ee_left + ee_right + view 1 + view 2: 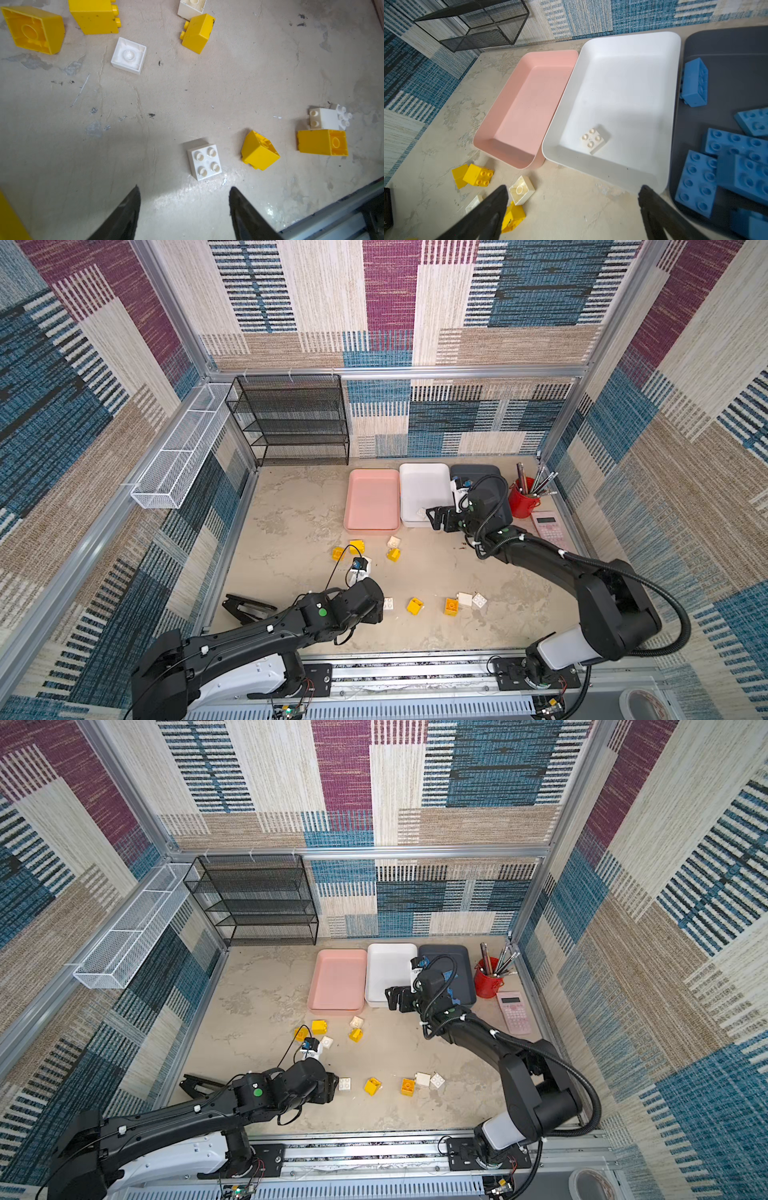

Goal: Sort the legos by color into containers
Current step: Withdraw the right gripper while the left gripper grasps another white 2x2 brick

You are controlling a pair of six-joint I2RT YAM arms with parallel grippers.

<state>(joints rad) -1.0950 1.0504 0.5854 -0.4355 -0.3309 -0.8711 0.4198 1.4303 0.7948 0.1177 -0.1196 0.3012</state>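
Lego sort: one white lego (pixel 593 140) in white tray (pixel 612 172), pink tray (pixel 517 154) bare.
Right gripper (pixel 574 188) spread wide, holding nothing, at that tray's rim. Left gripper (pixel 184 187) half-spread, holding nothing, just short of loose white brick (pixel 204 161) — skewed to the jaws, it may twist aside into yellow brick (pixel 259 150).

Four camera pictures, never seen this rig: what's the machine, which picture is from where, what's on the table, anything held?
Two robot arms with two-finger grippers share a table. Two pictures look down from overhead; two come from wrist cameras. The left gripper is open near a white brick; the right gripper is open and empty by the white tray, which holds one cream brick. Blue bricks lie in the dark grey tray, the pink tray is empty, yellow bricks lie loose.
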